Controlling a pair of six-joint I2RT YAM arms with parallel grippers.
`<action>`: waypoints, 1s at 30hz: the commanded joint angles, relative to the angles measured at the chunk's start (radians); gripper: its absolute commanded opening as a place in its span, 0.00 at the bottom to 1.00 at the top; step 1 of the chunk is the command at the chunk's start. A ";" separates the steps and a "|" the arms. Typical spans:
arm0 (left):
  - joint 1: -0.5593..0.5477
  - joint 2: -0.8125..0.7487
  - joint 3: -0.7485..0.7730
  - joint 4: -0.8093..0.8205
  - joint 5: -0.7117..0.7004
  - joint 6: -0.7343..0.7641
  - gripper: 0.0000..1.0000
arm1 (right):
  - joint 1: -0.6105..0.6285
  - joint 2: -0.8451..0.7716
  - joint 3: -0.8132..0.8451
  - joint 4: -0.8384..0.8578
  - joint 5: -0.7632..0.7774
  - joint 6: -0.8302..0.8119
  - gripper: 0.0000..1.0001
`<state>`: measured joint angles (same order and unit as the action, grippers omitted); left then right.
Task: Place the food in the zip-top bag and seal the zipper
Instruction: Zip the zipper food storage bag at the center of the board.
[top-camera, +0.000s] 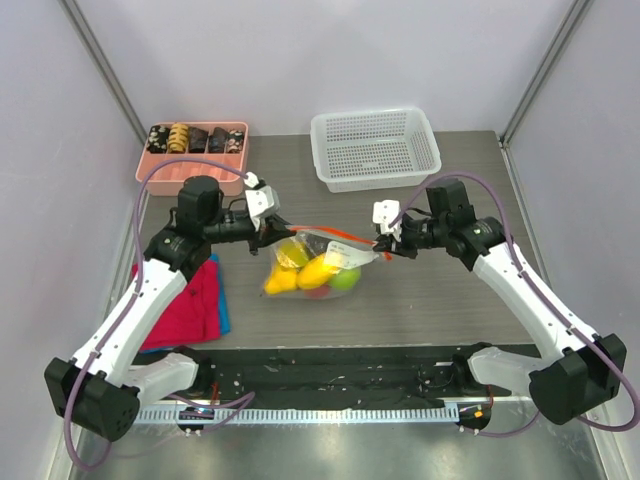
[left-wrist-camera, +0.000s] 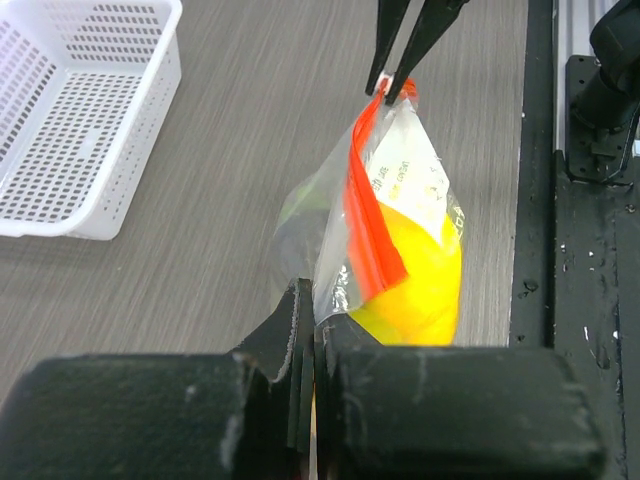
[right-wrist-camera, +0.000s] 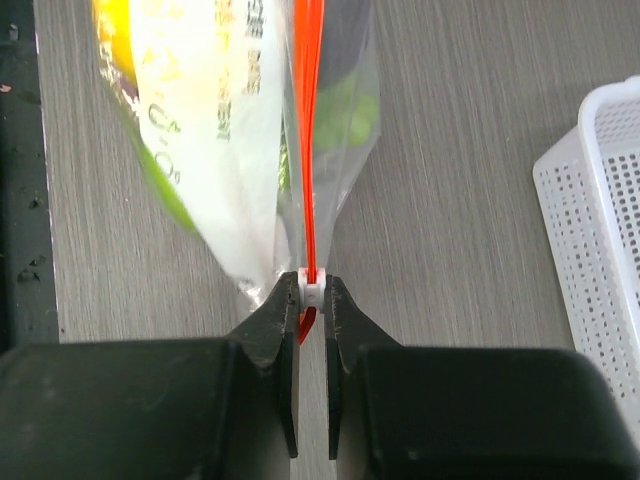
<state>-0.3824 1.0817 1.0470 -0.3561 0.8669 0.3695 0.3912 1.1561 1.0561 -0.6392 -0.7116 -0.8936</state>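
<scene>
The clear zip-top bag (top-camera: 318, 262) hangs between my two grippers above the table, with yellow lemons (top-camera: 300, 276) and a green apple (top-camera: 346, 279) inside. Its orange-red zipper (left-wrist-camera: 368, 205) runs along the top edge. My left gripper (top-camera: 270, 232) is shut on the bag's left corner (left-wrist-camera: 335, 300). My right gripper (top-camera: 385, 248) is shut on the small white slider (right-wrist-camera: 312, 290) at the zipper's right end. In the right wrist view the zipper (right-wrist-camera: 308, 120) runs straight away from my fingertips (right-wrist-camera: 285, 305). The other fruits show through the plastic.
A white mesh basket (top-camera: 373, 148) stands at the back centre. A pink tray (top-camera: 193, 152) of brown and black snack pieces stands at the back left. A red-pink cloth (top-camera: 190, 305) lies by the left arm. A black rail (top-camera: 330, 375) runs along the near edge.
</scene>
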 joint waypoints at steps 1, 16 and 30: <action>0.062 -0.048 0.035 0.108 0.012 -0.009 0.00 | -0.064 -0.013 -0.022 -0.192 0.095 -0.073 0.01; 0.093 -0.013 0.015 0.163 0.004 -0.069 0.00 | -0.087 -0.036 -0.022 -0.306 0.121 -0.134 0.01; 0.036 0.035 0.054 0.143 0.110 -0.101 0.00 | -0.074 0.050 0.154 -0.070 -0.135 0.304 0.70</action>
<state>-0.3237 1.1069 1.0431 -0.2852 0.9295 0.2680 0.3092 1.1919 1.1183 -0.8742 -0.7536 -0.8387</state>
